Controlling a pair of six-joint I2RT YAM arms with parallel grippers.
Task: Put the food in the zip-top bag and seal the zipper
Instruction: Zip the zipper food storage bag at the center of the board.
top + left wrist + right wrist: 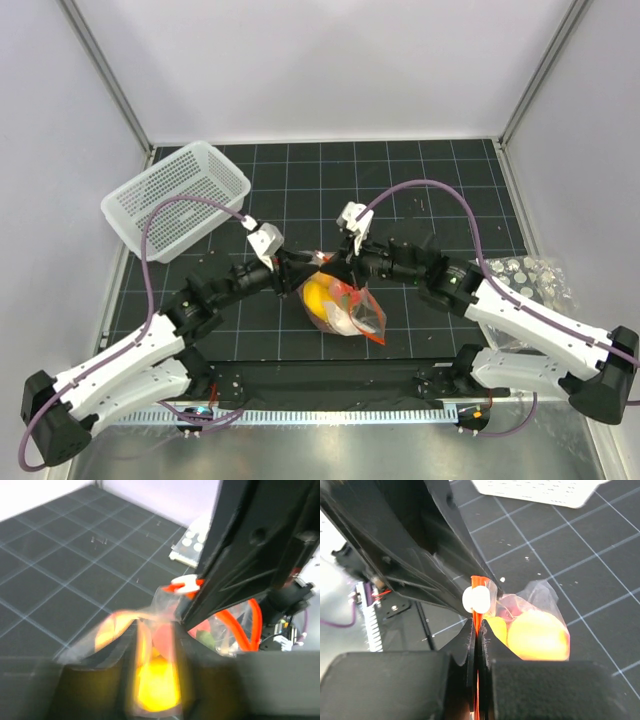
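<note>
The zip-top bag (362,316) hangs above the middle of the mat between both arms, holding the food: a yellow fruit (318,297) and pink-red pieces. In the right wrist view my right gripper (478,625) is shut on the red-orange zipper (478,581), just behind its white slider (476,600); the yellow fruit (537,635) shows through the plastic beside it. My left gripper (154,636) has its jaws apart, with clear bag film and the blurred yellow fruit (157,685) in the gap. The zipper (245,625) loops off to the right there.
A white perforated basket (175,195) stands tilted at the back left. A clear sheet with white dots (525,275) lies at the right edge. The two grippers (300,272) (345,272) nearly touch above the bag. The black mat ends at a metal rail near the arm bases.
</note>
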